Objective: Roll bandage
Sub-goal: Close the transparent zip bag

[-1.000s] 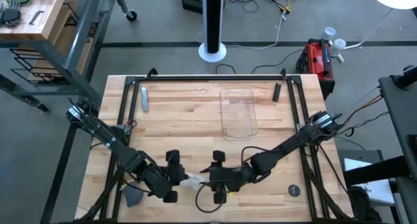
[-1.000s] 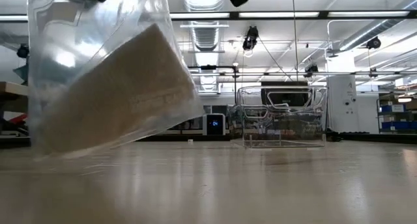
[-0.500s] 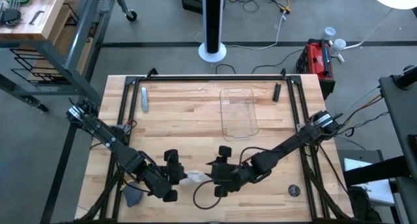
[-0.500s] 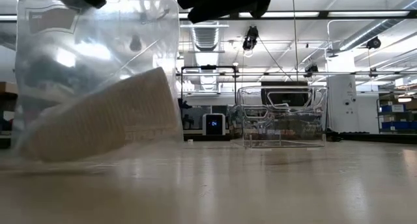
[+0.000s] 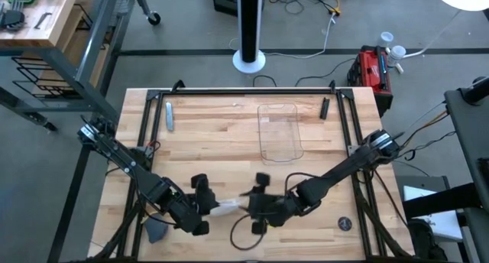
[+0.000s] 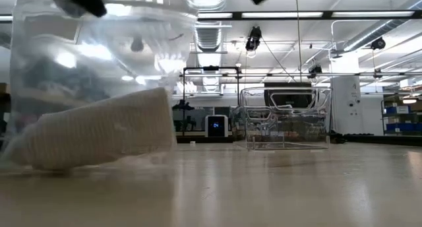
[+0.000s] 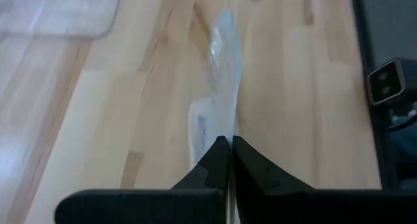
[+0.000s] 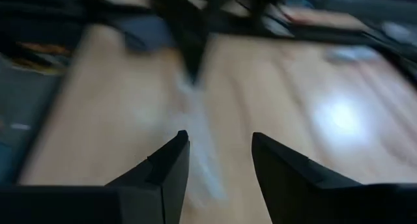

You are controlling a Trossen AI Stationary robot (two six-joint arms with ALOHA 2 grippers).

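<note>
Lower now, the bandage (image 6: 92, 138) lies nearly flat on the surface (image 5: 229, 133) (inside its wrapper (image 7: 218, 100)). Left pincer (image 7: 230, 160) pinches the wrapper; right pincer (image 8: 218, 160) is spread wide.

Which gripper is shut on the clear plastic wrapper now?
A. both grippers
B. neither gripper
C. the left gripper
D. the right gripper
C: the left gripper is shut on the clear plastic wrapper, while the right gripper is open with nothing between its fingers.
</note>
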